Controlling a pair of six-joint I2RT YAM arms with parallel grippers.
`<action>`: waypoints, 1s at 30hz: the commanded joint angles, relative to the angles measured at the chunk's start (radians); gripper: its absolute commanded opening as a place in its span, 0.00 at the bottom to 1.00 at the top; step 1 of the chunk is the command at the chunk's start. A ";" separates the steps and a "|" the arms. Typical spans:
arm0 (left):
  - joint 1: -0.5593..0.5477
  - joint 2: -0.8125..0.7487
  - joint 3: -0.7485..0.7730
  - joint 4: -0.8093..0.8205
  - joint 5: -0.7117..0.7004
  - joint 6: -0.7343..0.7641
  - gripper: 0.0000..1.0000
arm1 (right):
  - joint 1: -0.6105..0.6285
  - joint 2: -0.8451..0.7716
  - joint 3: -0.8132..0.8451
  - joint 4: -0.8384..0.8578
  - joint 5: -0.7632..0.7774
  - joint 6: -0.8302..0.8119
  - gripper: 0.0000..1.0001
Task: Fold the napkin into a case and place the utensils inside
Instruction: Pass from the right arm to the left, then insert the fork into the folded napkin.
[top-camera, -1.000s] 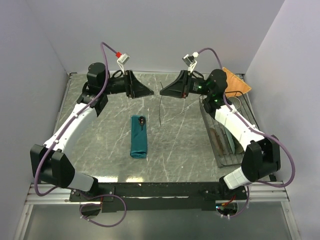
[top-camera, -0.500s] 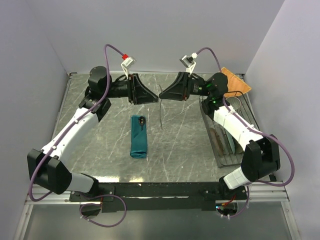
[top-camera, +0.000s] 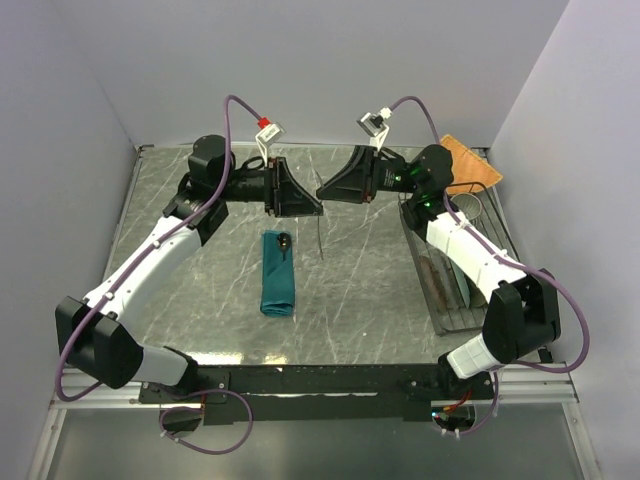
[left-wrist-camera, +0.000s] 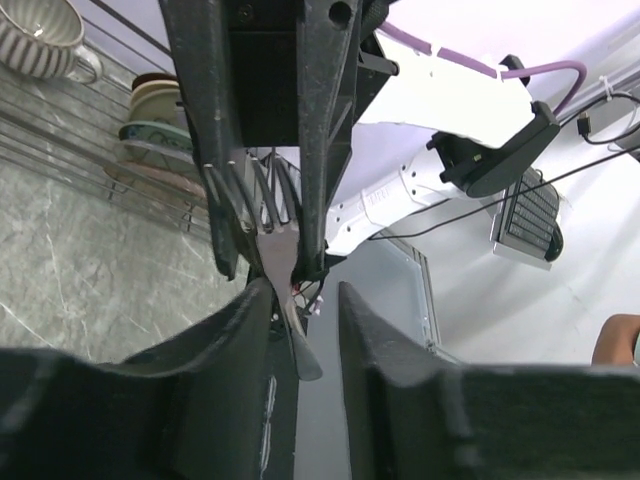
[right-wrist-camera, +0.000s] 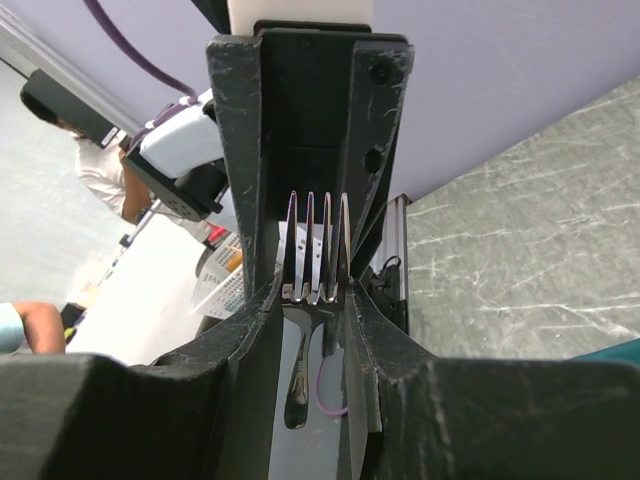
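Now, from above: the left gripper (top-camera: 300, 200) and right gripper (top-camera: 330, 188) hang nose to nose over the far middle of the table (top-camera: 370, 290). Nearer in lies the napkin (top-camera: 277, 280), folded into a long narrow case, with the spoon (top-camera: 284, 241) tucked in and its dark bowl peeking from the far end. So the fold looks done, one utensil is home, and a hand-over of the fork looks to be the step in hand.

Left wrist view: the fork (left-wrist-camera: 280, 250) stands between the right gripper's black fingers, its handle running down into the left gripper's own jaws. Those jaws stand partly spread around the handle with a sliver of gap showing. Whether either pad already touches metal is hard to tell, as the fingers are blurred.

Right wrist view: the right gripper's (right-wrist-camera: 312, 292) fingers are pressed onto the fork just below the tines, pinching it firmly.

What's called for next is probably a firm left-side clamp on the handle, a right-side release, then a carry to the napkin's far opening beside the spoon.

Room? Very little between the two grippers, so the right one needs a straight pull-back. Around the napkin there is open marble, well apart from the wire rack (top-camera: 440, 290) along the right edge.
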 joint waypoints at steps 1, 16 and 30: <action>-0.006 0.005 0.048 -0.017 0.013 0.039 0.34 | 0.016 -0.059 0.010 0.000 0.024 -0.045 0.00; 0.092 -0.032 0.027 -0.321 -0.296 0.094 0.01 | 0.005 -0.083 0.212 -0.867 0.347 -0.664 0.94; 0.133 0.396 0.266 -0.823 -0.898 0.212 0.01 | 0.000 -0.129 0.134 -1.119 0.601 -0.934 1.00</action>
